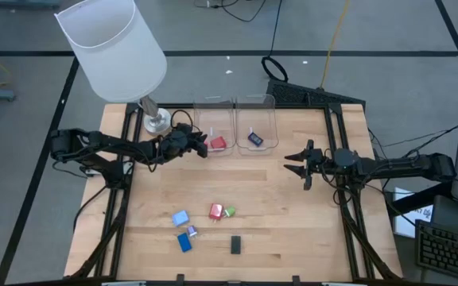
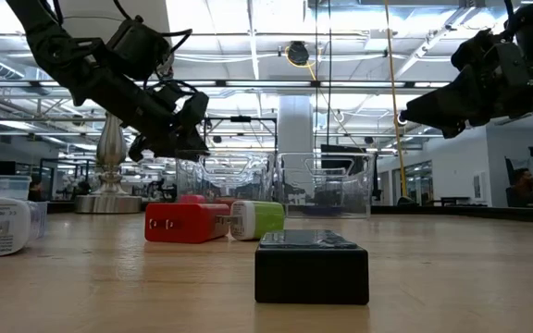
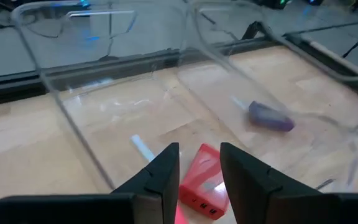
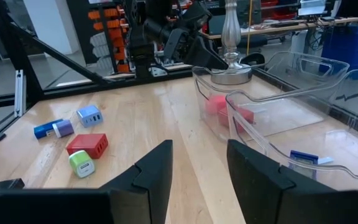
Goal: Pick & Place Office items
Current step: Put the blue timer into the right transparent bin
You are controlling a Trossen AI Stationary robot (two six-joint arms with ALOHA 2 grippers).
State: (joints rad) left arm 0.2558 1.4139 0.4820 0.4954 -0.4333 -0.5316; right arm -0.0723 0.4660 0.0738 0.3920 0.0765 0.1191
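Table [image 1: 293, 206] of pale wood carries a white-shaded lamp [image 1: 114, 48] at its far left corner. Two clear bins stand side by side at the far edge: left bin [image 1: 215, 131], right bin [image 1: 257, 127]. Left gripper [image 1: 203, 148] hangs at the left bin's near wall, fingers parted and empty, above a red piece [image 3: 199, 183] lying inside that bin. Right gripper [image 1: 293, 161] waits near the table's right side, fingers apart, holding nothing. Right bin holds a dark blue piece [image 1: 254, 138]. Near the front edge lie a light blue piece [image 1: 180, 218], a second dark blue piece [image 1: 184, 241], a second red piece [image 1: 215, 211] touching a green piece [image 1: 230, 212], and a black piece [image 1: 235, 245].
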